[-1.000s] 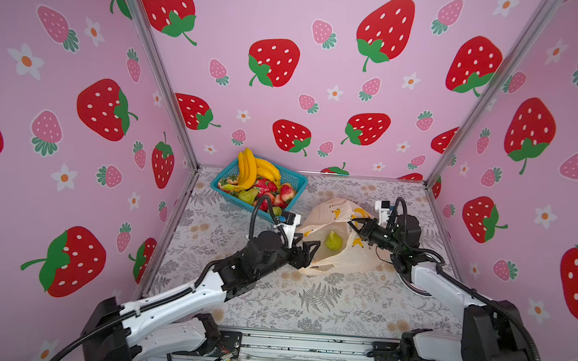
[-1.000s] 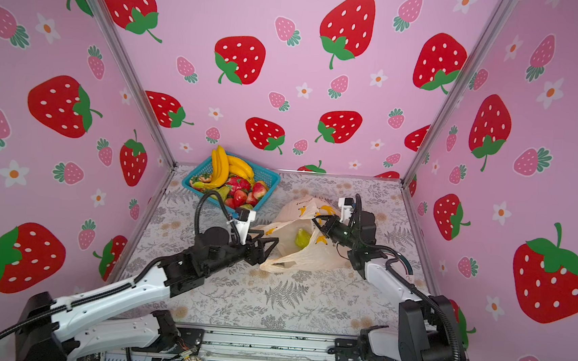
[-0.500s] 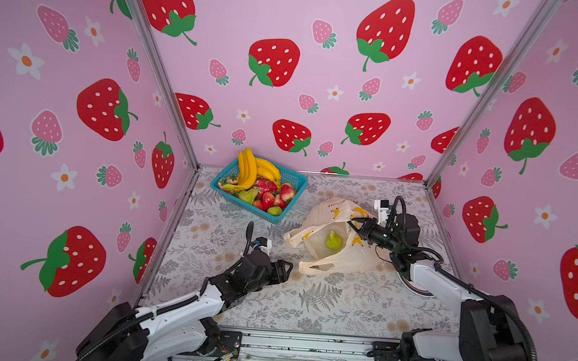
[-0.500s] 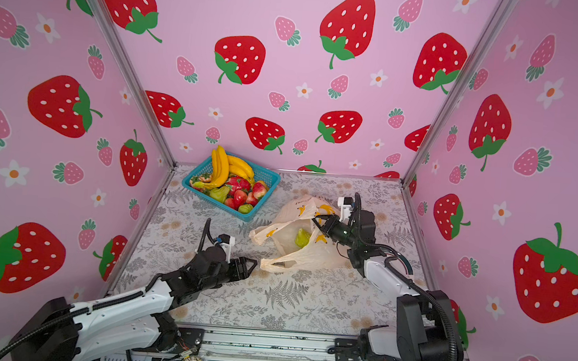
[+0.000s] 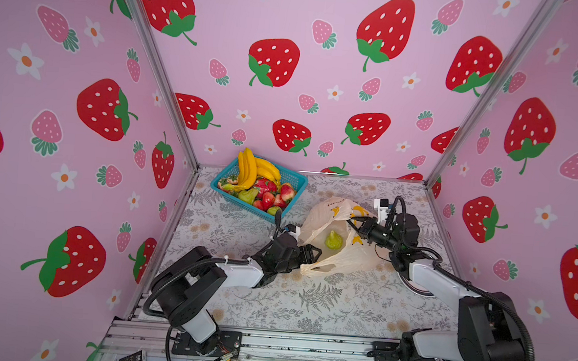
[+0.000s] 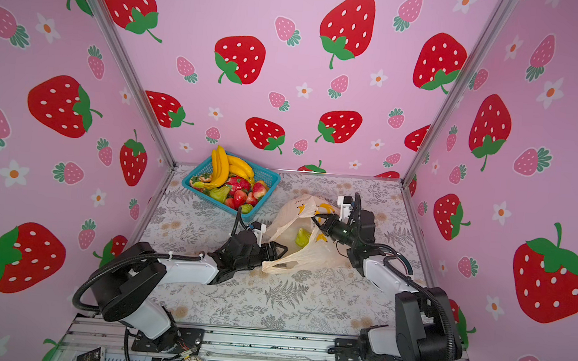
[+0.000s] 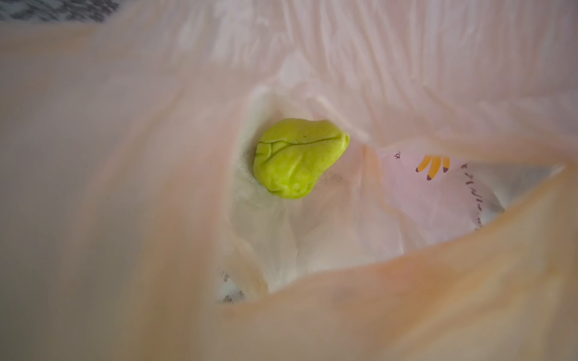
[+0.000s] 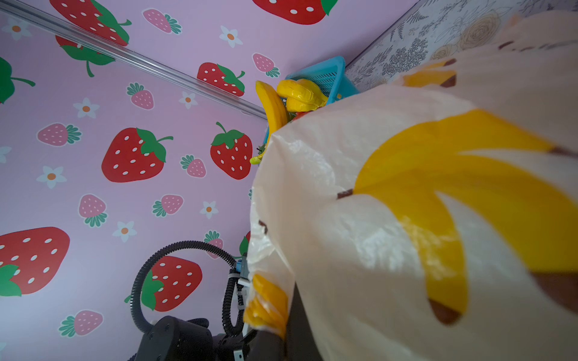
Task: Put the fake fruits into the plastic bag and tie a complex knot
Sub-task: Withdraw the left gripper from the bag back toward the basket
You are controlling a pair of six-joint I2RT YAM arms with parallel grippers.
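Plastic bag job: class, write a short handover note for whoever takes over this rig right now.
Left tool: open, empty, at the mouth of the thin translucent peach plastic bag.
Right tool: shut on the bag's upper edge, holding the mouth open.
Done: one lumpy green plastic pear lies inside the bag.
Left: yellow plastic bananas, red plastic strawberries and the rest sit in the teal mesh basket; knot not yet tied.
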